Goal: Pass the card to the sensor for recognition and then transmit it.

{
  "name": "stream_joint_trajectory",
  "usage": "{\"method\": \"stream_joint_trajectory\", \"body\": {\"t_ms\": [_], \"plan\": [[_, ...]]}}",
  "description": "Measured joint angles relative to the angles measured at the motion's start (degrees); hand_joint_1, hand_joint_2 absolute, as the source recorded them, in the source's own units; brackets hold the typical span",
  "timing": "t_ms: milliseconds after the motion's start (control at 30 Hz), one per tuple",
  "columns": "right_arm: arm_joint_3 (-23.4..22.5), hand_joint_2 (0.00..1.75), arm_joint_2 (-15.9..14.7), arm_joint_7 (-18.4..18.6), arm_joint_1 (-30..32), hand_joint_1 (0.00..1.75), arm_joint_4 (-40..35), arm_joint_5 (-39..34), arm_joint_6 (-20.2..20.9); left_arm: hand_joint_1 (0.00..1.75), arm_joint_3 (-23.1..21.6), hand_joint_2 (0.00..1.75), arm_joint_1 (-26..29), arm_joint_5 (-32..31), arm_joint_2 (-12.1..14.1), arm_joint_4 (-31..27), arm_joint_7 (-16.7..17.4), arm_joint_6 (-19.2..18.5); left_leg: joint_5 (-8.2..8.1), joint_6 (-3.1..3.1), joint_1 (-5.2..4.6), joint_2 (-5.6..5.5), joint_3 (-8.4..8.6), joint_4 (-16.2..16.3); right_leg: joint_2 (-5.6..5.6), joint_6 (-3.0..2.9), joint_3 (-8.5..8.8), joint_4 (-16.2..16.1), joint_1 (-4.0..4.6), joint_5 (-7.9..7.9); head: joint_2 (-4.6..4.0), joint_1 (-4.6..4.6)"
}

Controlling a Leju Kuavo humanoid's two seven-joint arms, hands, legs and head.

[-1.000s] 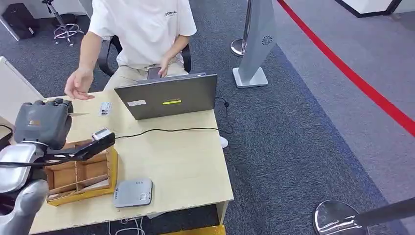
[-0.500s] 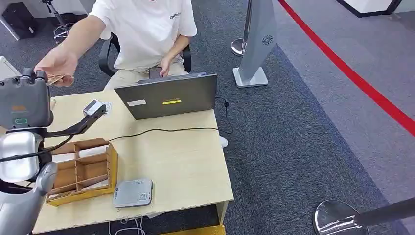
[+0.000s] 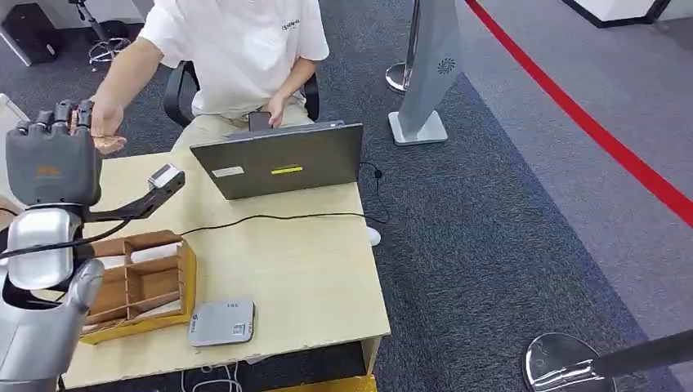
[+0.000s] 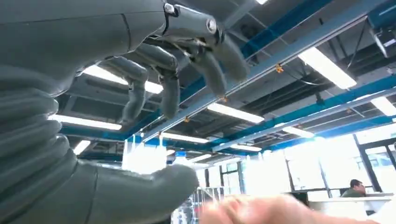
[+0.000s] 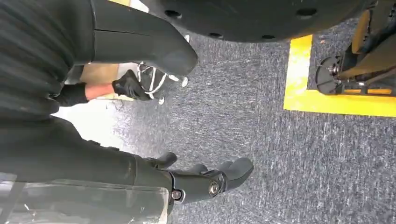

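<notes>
The left hand (image 3: 54, 159) has a boxy dark grey back with a small orange marking on it, and darker segmented fingers (image 3: 51, 118) along its far edge. Just behind the hand sits a rounded silver wrist section (image 3: 42, 245) with a thin black cable running across it, followed by a smooth light grey forearm (image 3: 37, 335). Close up, this hand shows a grey ribbed cover (image 4: 28, 126), a thick grey thumb (image 4: 140, 191) and a silver screw (image 4: 211, 25) at the base of a dark finger; the right hand (image 5: 205, 179) has dark fingers with like screws.

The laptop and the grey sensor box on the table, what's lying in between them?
In the head view, a thin black cable crosses the table between the laptop and the grey sensor box; otherwise bare wood.
</notes>
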Motion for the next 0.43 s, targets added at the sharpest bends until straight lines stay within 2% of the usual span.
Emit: {"method": "stream_joint_trajectory", "body": {"t_ms": [233,433], "plan": [[0.0,1.75,0.0,0.1,0.0,0.00,0.0,0.0,0.5,0.00,2.4,1.75,0.0,0.0,-0.7,2.1,0.0,0.1,0.03,-0.04,0.02,0.01,-0.04,0.0,0.00,-0.01,0.00,0.0,0.01,0.02,0.00,0.02],[0.0,1.75,0.0,-0.7,0.1,0.00,0.0,-0.3,1.0,0.00,6.4,1.75,0.0,0.0,1.8,4.8,1.3,-1.8,0.06,-0.03,0.04,0.07,-0.07,0.0,0.04,-0.02,-0.02,0.0,0.03,0.02,0.00,0.04]]}}
